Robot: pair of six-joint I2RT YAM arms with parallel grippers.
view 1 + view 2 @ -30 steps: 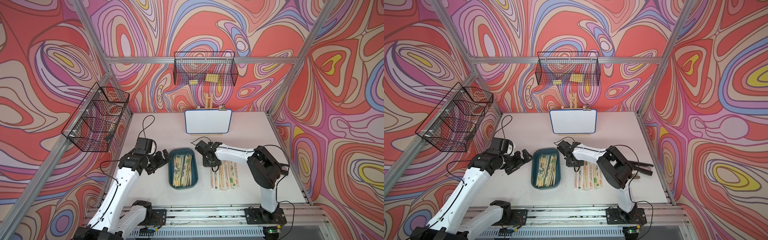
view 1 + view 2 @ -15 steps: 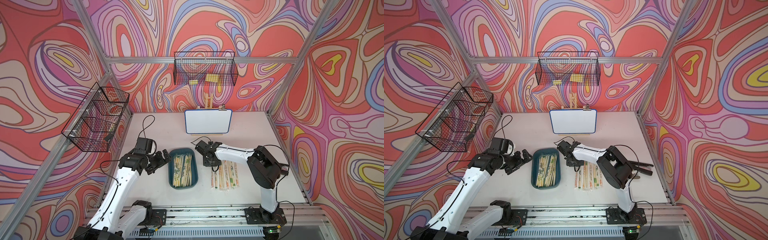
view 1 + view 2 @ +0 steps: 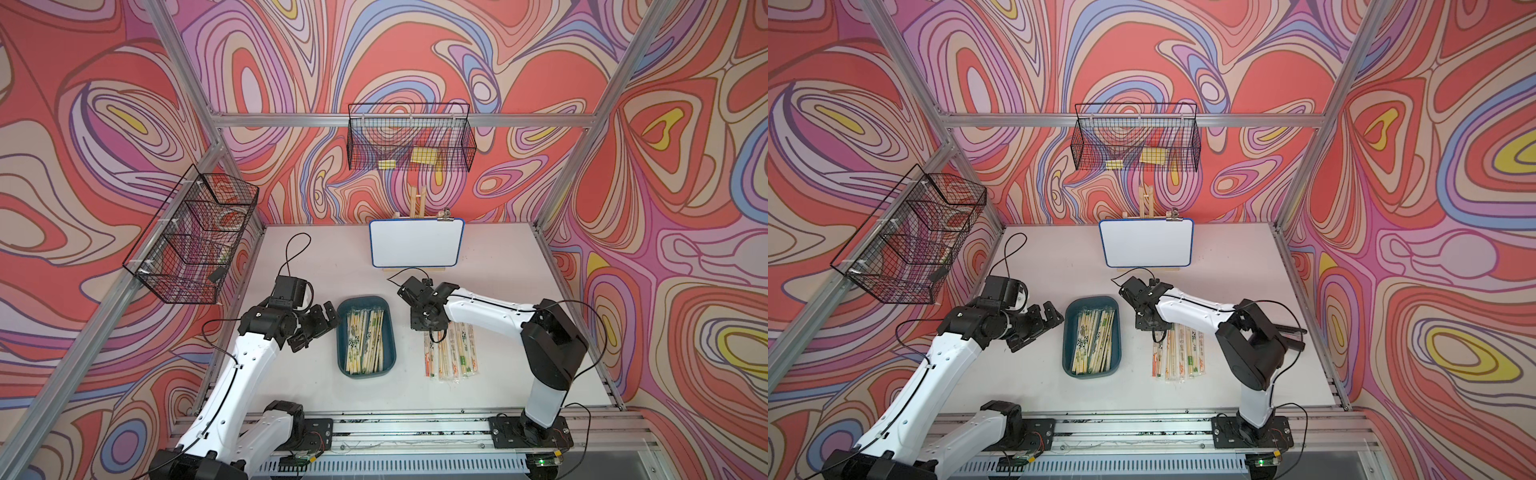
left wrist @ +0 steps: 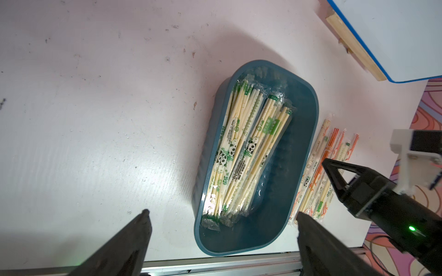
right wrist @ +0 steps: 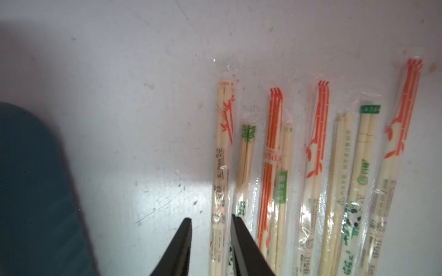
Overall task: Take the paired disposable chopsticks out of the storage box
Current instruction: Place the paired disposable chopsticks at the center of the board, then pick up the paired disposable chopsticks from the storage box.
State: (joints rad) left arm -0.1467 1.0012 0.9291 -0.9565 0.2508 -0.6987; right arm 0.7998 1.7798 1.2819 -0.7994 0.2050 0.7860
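Currently, most chopsticks [image 3: 365, 340] lie in the box [image 3: 365, 302], at the near middle of the table [image 3: 332, 257]. A row [image 3: 451, 353] of further sleeved pairs lies on the table just right of the box. Your right gripper [image 5: 210, 217] stands over the far end of that row, jaws slightly parted astride the leftmost pair, not clamping it. Your left gripper [image 3: 318, 326] hovers just left of the box, spread wide, holding nothing.
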